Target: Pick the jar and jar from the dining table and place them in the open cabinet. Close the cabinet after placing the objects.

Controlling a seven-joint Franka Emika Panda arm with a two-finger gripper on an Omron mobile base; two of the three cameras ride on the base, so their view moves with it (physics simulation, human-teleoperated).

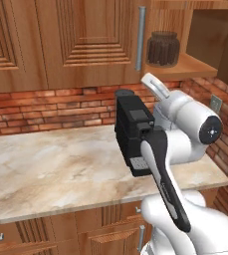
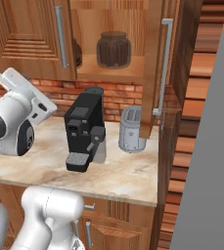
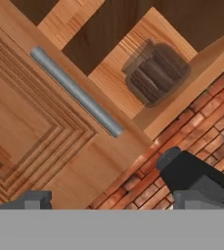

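Judging by the squat clear glass jar of brown sticks on the open brown wooden cabinet's shelf, placing seems partly done, the door unclosed, the pincer spread wide.

From where I stood, no words, labels, brands or numbers could be read on anything there.

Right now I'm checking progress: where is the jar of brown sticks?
The jar stands on the open cabinet's bottom shelf, above the black coffee machine, right of the closed door's silver handle.
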